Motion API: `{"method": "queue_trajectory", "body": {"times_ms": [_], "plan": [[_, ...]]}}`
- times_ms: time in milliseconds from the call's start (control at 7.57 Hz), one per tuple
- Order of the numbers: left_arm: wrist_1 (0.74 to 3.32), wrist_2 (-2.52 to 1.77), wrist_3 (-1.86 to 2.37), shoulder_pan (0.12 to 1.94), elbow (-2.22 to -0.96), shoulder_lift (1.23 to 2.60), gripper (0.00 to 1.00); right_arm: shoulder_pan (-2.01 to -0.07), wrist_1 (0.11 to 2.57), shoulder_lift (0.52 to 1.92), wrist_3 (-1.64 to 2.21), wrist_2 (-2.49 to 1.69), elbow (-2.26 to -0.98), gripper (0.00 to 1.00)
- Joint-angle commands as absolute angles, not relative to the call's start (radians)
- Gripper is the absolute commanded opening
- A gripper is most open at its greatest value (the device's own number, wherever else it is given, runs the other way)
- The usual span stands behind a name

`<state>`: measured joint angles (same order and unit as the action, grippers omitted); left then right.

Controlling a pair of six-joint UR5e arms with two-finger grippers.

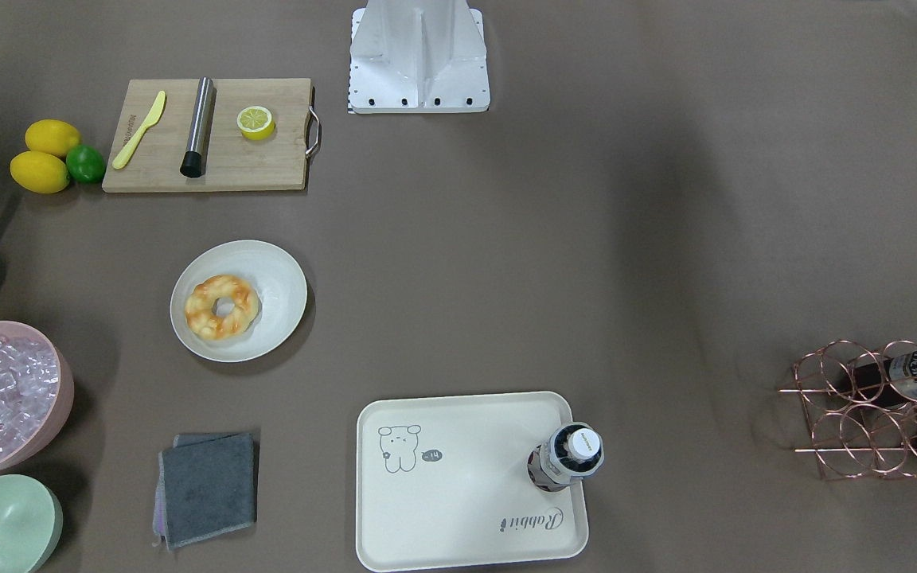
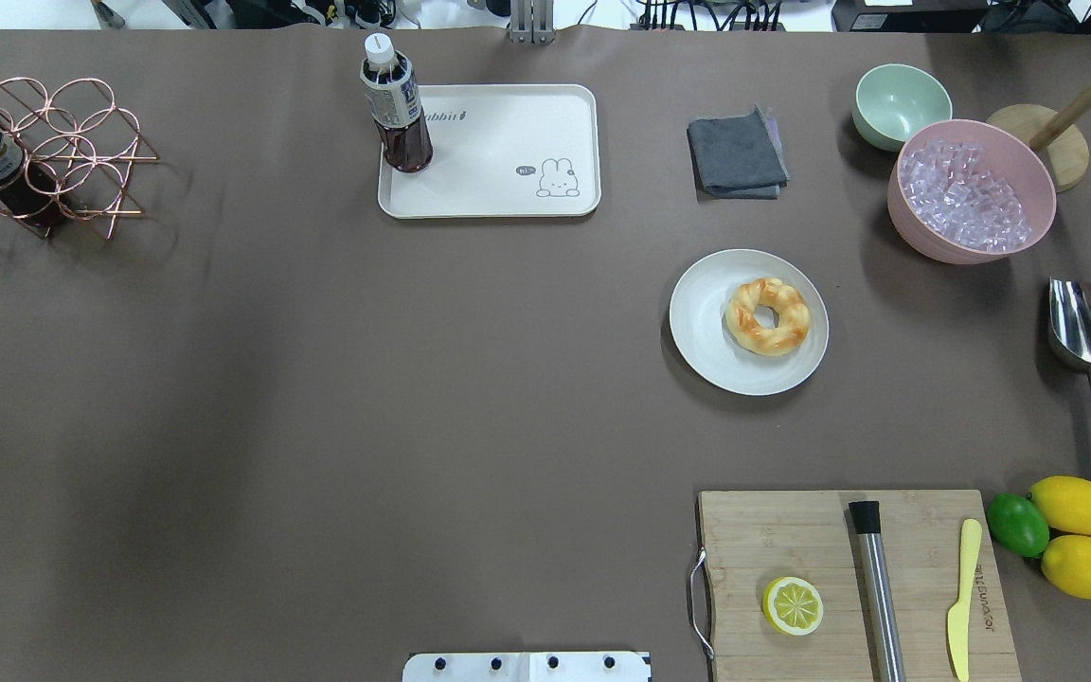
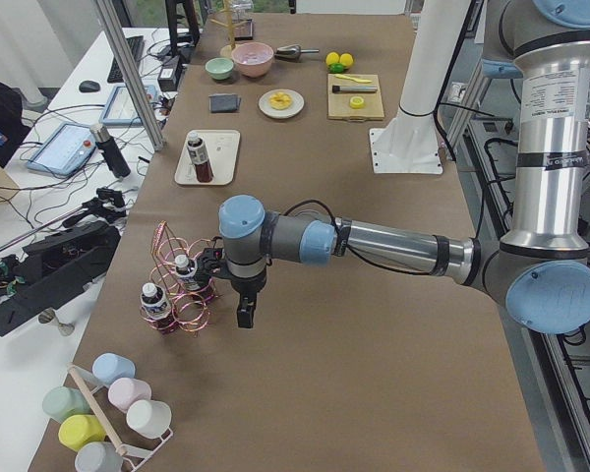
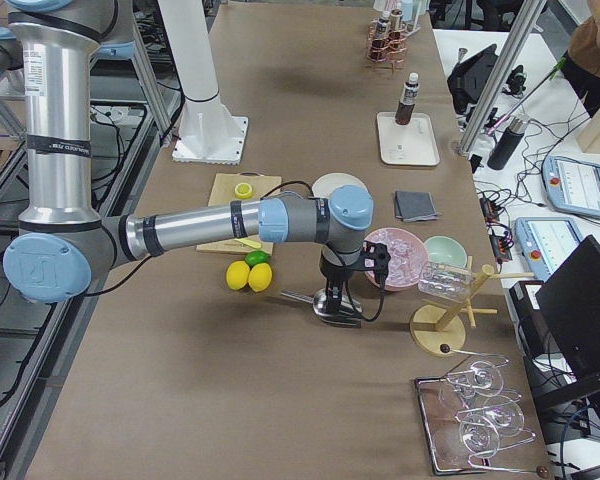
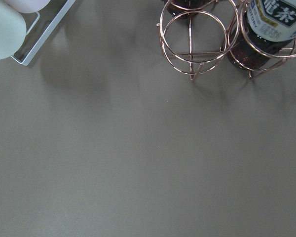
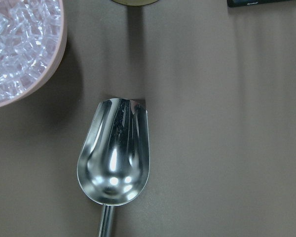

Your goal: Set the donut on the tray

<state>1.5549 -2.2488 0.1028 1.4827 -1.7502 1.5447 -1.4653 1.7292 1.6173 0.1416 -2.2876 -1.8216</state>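
The donut (image 1: 222, 306) is a golden ring with toasted patches. It lies on a round white plate (image 1: 275, 274), also in the overhead view (image 2: 767, 316). The cream tray (image 1: 458, 485) with the rabbit drawing lies apart from it (image 2: 498, 142), with a dark bottle (image 1: 574, 455) standing in one corner. My left gripper (image 3: 246, 317) hangs beside the copper rack (image 3: 182, 285), far from both. My right gripper (image 4: 336, 298) hangs over the metal scoop (image 6: 114, 158). Both show only in the side views, so I cannot tell whether they are open or shut.
A wooden cutting board (image 2: 792, 540) holds a halved lemon (image 2: 793, 605), a steel muddler and a yellow knife. Two lemons and a lime (image 2: 1016, 524) lie beside it. A pink bowl of ice (image 2: 972, 189), a green bowl (image 2: 901, 104) and a grey cloth (image 2: 737, 153) lie near the plate.
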Motion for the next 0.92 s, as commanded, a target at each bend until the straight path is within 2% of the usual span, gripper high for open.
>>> {"method": "queue_trajectory", "body": {"times_ms": [0, 792], "plan": [[1.555, -2.249, 0.103, 1.483, -1.735, 1.545, 0.99, -1.471, 1.729, 1.618, 0.143, -2.289, -1.832, 1.0], [1.562, -2.24, 0.104, 1.486, -1.709, 1.546, 0.99, -1.459, 1.684, 1.618, 0.146, -2.29, -1.829, 1.0]]}}
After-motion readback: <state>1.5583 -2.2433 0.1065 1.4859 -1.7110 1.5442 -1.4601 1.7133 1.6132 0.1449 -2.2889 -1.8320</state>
